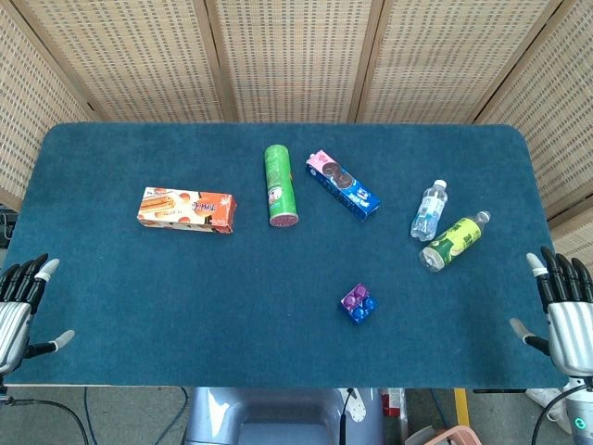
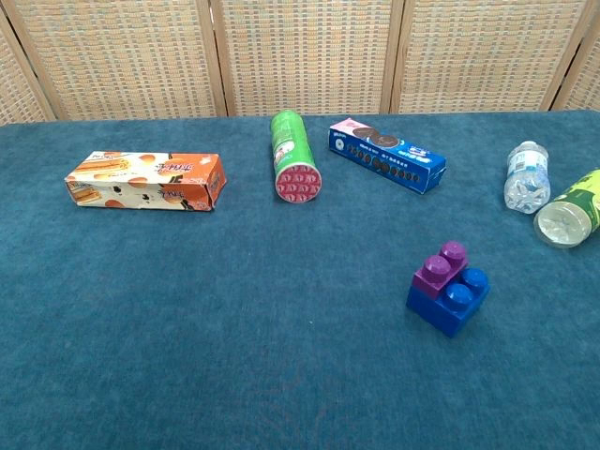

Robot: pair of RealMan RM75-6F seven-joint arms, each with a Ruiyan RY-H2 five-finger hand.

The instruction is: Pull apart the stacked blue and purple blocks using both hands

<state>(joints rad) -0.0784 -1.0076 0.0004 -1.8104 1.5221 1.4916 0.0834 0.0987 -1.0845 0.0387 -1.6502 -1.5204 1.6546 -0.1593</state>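
Observation:
A small purple block (image 2: 441, 269) sits stacked on a larger blue block (image 2: 451, 302) on the blue table cloth, right of centre near the front; in the head view the purple block (image 1: 352, 297) and the blue block (image 1: 363, 310) show as one small stack. My left hand (image 1: 20, 306) hovers over the table's front left corner, fingers spread, holding nothing. At the front right corner my right hand (image 1: 561, 306) is likewise open and empty. Both hands are far from the stack. The chest view shows neither hand.
An orange snack box (image 1: 186, 209) lies at the left. A green chip can (image 1: 280, 184) and a blue cookie box (image 1: 344, 184) lie mid-table behind the stack. A clear water bottle (image 1: 429, 209) and a green-labelled bottle (image 1: 453, 241) lie at the right.

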